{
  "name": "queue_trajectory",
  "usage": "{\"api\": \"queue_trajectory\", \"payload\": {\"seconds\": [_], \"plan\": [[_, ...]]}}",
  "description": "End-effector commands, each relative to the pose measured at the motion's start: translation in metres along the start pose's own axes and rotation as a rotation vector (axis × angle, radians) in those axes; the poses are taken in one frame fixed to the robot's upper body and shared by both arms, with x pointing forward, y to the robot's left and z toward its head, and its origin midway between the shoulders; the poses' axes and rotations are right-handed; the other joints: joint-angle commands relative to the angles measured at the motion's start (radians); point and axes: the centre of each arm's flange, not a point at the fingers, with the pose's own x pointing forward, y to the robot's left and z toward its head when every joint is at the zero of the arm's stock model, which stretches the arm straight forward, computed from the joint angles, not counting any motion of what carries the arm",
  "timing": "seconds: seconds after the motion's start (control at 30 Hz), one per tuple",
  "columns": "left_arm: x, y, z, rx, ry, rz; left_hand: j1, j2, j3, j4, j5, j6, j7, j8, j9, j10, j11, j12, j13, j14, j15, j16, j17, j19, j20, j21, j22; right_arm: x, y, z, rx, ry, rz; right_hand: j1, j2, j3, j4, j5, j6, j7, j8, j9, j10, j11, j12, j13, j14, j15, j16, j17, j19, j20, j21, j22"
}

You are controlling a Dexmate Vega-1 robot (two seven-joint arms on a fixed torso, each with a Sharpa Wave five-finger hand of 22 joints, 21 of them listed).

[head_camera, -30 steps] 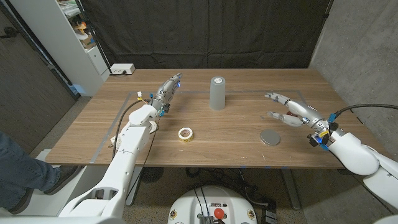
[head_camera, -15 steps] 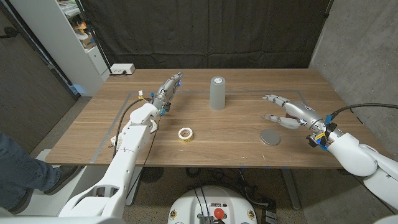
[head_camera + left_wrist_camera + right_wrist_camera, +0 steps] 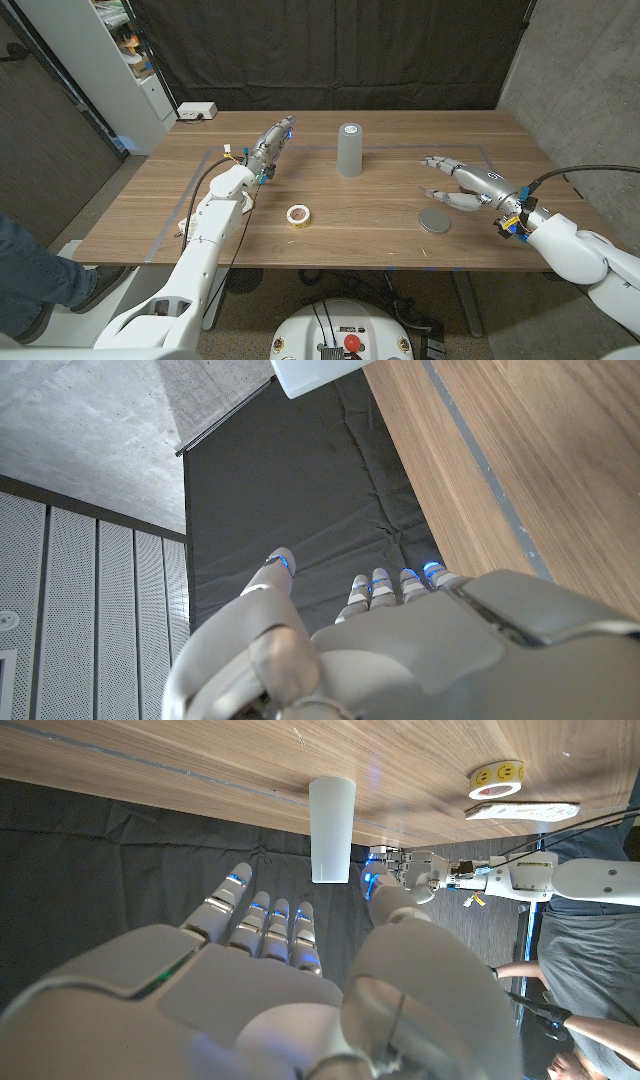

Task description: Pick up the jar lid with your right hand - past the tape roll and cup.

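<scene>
In my right wrist view, my own right hand [image 3: 290,990] runs off the frame edge just beside the cup [image 3: 331,815], and the lid beyond stays hidden.

black curtain [image 3: 330,50] | concrete wall [image 3: 585,70] | white shelf [image 3: 120,60] | wooden table [image 3: 340,240]

left robot hand [image 3: 270,146]: fingers straight, empty | right robot hand [image 3: 468,183]: fingers spread, empty

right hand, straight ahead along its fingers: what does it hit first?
Probably the cup, though the line may pass just in front of it. The right hand points toward picture left, open above the table, the jar lid beneath and nearer.
</scene>
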Motion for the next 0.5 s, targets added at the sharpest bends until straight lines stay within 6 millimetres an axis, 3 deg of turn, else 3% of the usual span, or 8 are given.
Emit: {"api": "queue_trajectory", "payload": {"seconds": [0.03,0.5], "plan": [[-0.0027,-0.0001,0.0006,0.004,0.005,0.006,-0.001,0.003,0.002,-0.005,0.006,0.007,0.004,0.004,0.004,-0.009,-0.001,0.008,-0.001,-0.013,0.002,0.002,0.004,-0.030,0.009,-0.003,0.003,-0.0006,0.0005,0.0049,-0.047,-0.005,0.029,-0.001,-0.011,0.002,-0.005,0.000,0.004,0.000,0.002,0.001,0.004,0.000,0.000,0.000,0.007,0.003,0.003,0.000,0.005,0.004,0.002,0.003],[-0.0053,0.0000,0.0005,0.006,0.003,0.005,-0.002,0.004,0.002,-0.006,0.006,0.005,0.004,0.004,0.004,-0.011,-0.002,0.007,-0.001,-0.014,0.001,0.002,0.004,-0.032,0.012,-0.004,0.003,-0.0034,0.0028,0.0119,-0.082,-0.002,0.042,0.002,-0.023,0.001,-0.005,0.002,0.001,-0.005,0.001,0.001,0.003,-0.001,0.000,0.000,0.007,0.005,0.002,-0.001,0.006,0.007,0.002,0.003]]}}
